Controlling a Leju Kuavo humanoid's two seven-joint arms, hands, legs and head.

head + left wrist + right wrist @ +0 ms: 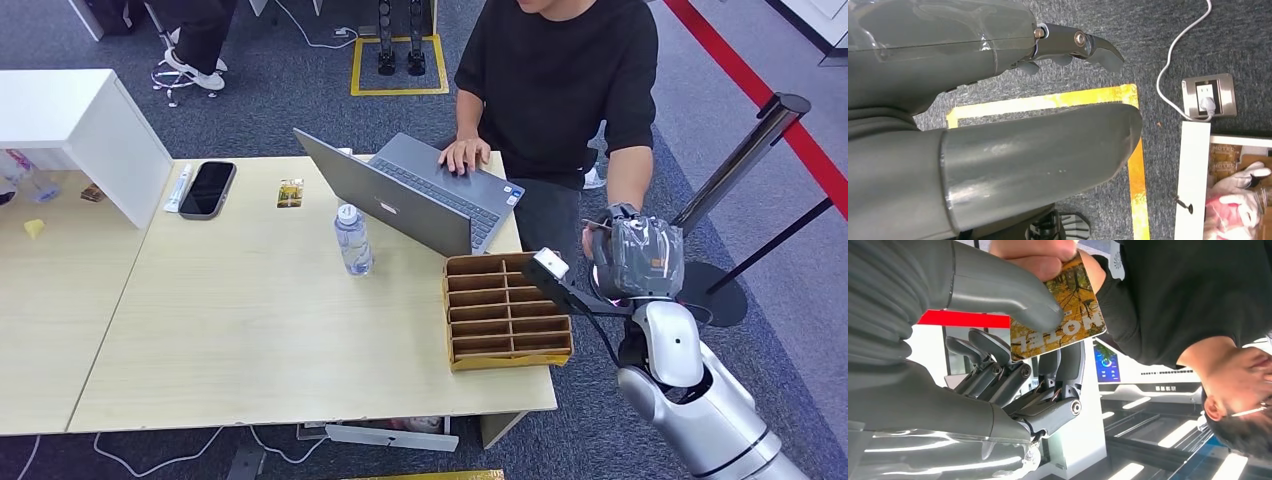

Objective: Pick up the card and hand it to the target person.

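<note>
Almost done: we hold the card (1060, 310) up by the person (560, 90), pinched under our right hand's (998, 340) thumb. Their fingers (1035, 255) are already on it. We just have to let go. Our left hand (998, 100) hangs empty, fingers apart.

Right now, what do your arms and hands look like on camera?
The right arm is glossy silver with rounded segments and a black cable along it. The right hand has a grey ribbed cover under a clear sheen, a thick grey thumb and darker fingers with metal pins. The left hand looks alike.
</note>
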